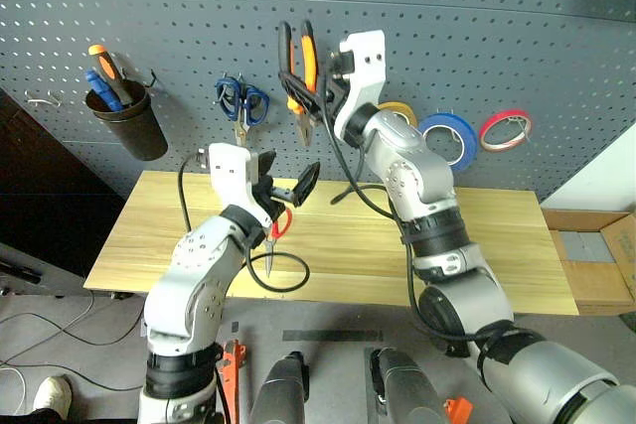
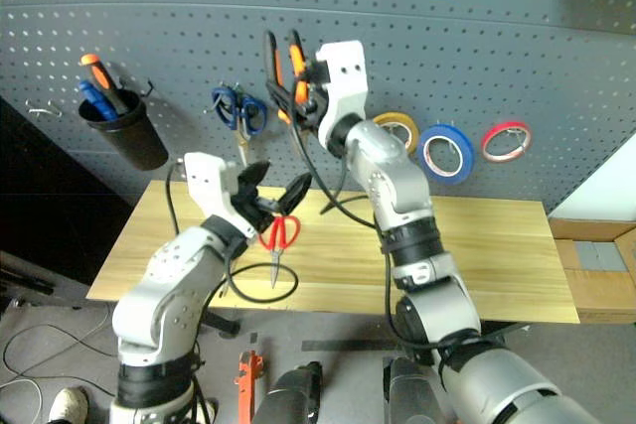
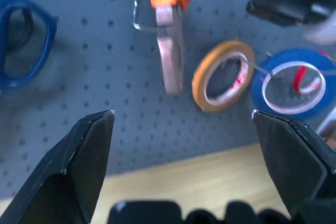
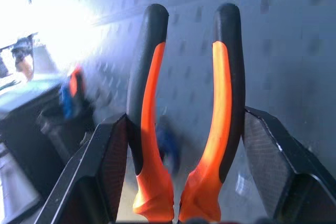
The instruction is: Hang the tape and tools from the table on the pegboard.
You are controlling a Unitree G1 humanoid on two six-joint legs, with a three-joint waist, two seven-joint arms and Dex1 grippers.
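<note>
Pliers (image 1: 301, 71) with orange-and-black handles are standing upright against the pegboard (image 1: 477, 27), handles up, above the middle of the table's (image 1: 497, 255) far edge. The right gripper (image 4: 181, 171) is gripping them, one black jaw pressing on the outside of each handle. Just left of the pliers, blue-handled scissors (image 1: 240, 104) are hanging on the board, and further left, above the table's far left corner, a dark cup (image 1: 131, 124) is holding orange and blue-handled screwdrivers (image 1: 104, 76).

To the right of the pliers, three rolls are hanging in a row on hooks: a yellow roll (image 1: 398, 112) partly hidden by the right arm, then the blue tape roll (image 1: 449, 136), then a thin red roll (image 1: 506, 130). The board above this row is lying open.

The left gripper (image 1: 289, 184) is hovering over the left half of the table, its jaws standing wide apart with nothing between them. Red-handled scissors (image 2: 278, 240) are lying on the wood below it, blades pointing toward the near edge, beside a black cable loop (image 1: 283, 275).

The right half of the tabletop, out to its right edge, is lying bare, as is the strip along the left edge.
</note>
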